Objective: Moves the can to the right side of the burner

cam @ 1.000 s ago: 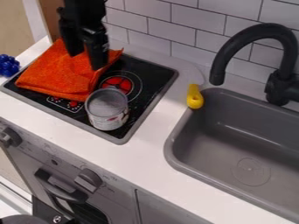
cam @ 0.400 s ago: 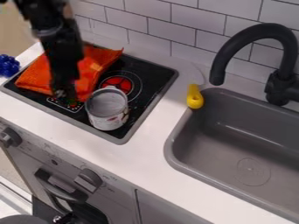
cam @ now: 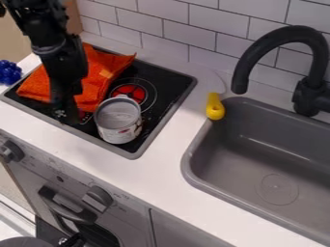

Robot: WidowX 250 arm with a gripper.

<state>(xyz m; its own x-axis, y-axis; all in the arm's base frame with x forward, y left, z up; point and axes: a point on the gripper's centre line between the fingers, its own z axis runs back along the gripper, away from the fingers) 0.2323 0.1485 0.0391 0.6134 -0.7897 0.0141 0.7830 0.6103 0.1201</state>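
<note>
Gripper [cam: 67,115] beside 1 can [cam: 118,121], black stovetop [cam: 169,83] beneath, 1 orange cloth [cam: 103,70]

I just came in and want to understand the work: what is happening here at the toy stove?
A black robot arm has its gripper low over the left part of the cooktop, beside an open can but not holding it. The can stands upright near the cooktop's front edge, in front of the red burner mark. An orange cloth lies behind the gripper. The task is to move the can to the burner's right side.
</note>
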